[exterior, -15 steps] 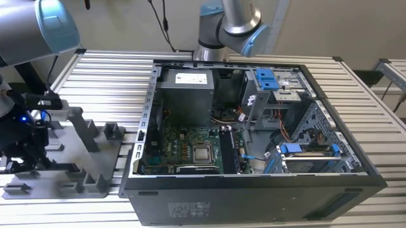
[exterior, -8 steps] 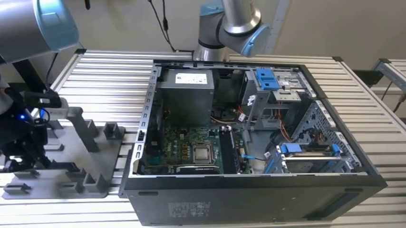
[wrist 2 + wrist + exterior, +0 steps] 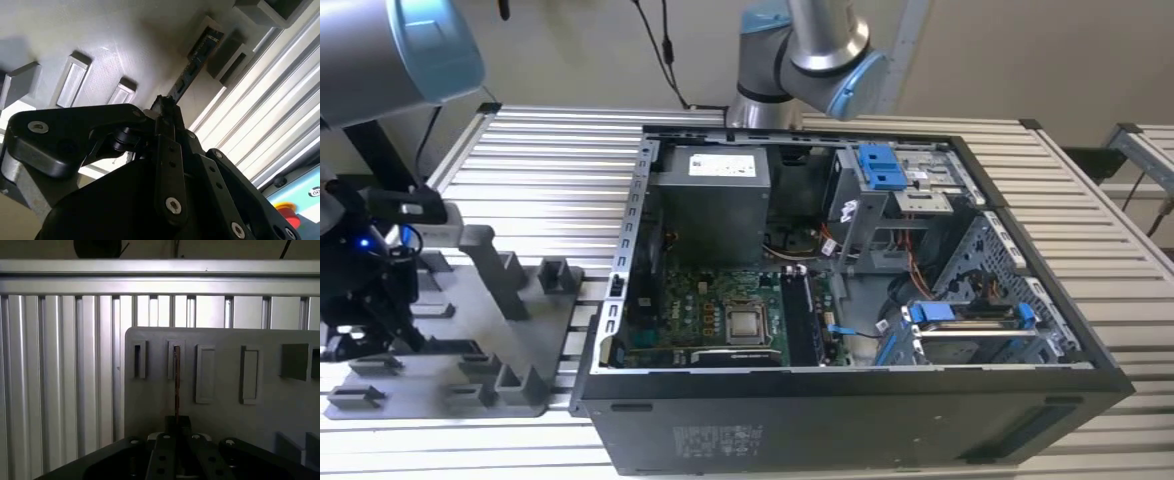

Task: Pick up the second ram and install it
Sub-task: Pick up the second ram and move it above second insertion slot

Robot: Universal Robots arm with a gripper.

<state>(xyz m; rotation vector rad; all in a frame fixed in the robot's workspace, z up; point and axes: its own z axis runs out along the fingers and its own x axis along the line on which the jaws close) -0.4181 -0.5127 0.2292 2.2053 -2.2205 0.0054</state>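
Gripper (image 3: 177, 422) clamped narrowly on the second ram (image 3: 176, 385) (seen edge-on), whose far end reaches a grey holder (image 3: 225, 415) slot.

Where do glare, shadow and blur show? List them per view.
Exterior view: the large grey-and-blue arm link nearest the camera is blurred; the open black computer case is shadowed inside. First wrist view: glare on the ribbed aluminium table. Second wrist view: the black end effector, holding the slim dark memory stick, is underexposed against the bright grey plastic holder tray.

Soft daylight, dim shadowed wrist views
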